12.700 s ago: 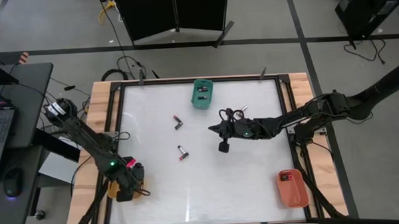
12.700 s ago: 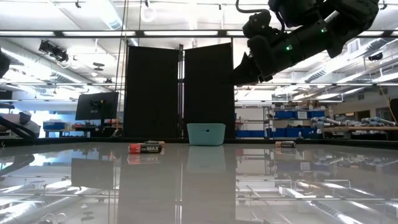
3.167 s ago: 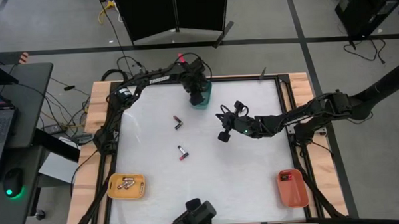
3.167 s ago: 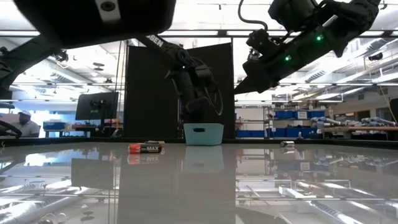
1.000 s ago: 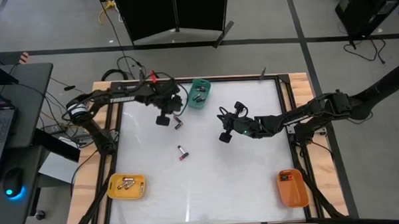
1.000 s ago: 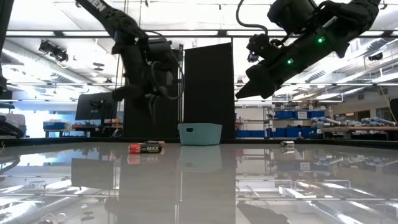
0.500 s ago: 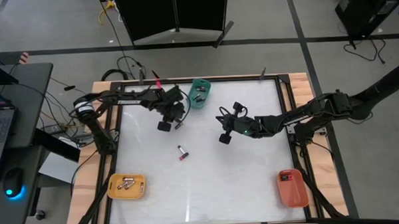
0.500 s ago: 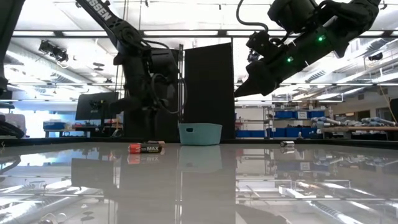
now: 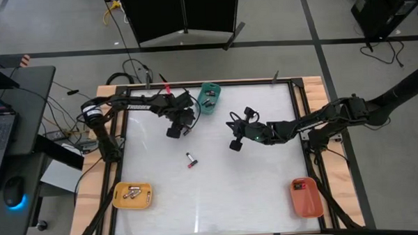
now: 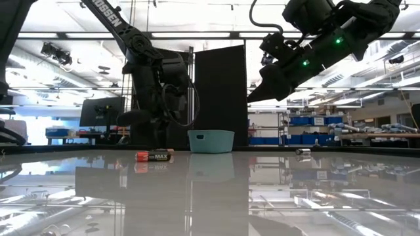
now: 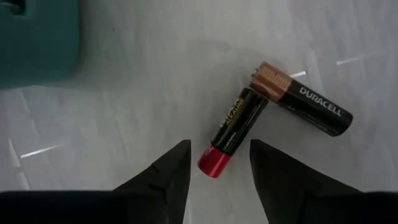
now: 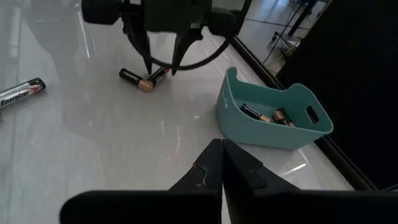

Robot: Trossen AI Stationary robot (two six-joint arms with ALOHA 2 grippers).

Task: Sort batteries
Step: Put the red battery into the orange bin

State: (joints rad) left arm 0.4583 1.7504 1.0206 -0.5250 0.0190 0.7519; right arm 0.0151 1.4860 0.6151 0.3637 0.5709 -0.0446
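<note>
Left gripper (image 11: 214, 163) hangs low over two loose batteries at the far-left middle of the table (image 9: 218, 194), fingers spread and straddling the red-ended cell (image 11: 235, 132), nothing pinched yet. That cell lies flat, its dark end touching the copper end of a Duracell cell (image 11: 302, 107), the pair forming a V just beside the teal bin (image 9: 210, 98). Two more batteries lie touching nearer centre, and another by the right gripper; more sit in the teal bin, the yellow tray (image 9: 133, 195) at the near left and the orange tray (image 9: 304, 197) at the near right. Right gripper (image 12: 221, 163) hovers mid-table, fingers pressed together, empty. Handling, judged: the cells are rigid, smooth metal cylinders, light, not fragile, but prone to roll and slip on the glossy top. Best hold looks to be across the middle of the red-ended cell's barrel, pads square to its long axis, not at the rounded ends. Risk: closing near the touching ends could nudge the Duracell cell or spin the target away.
</note>
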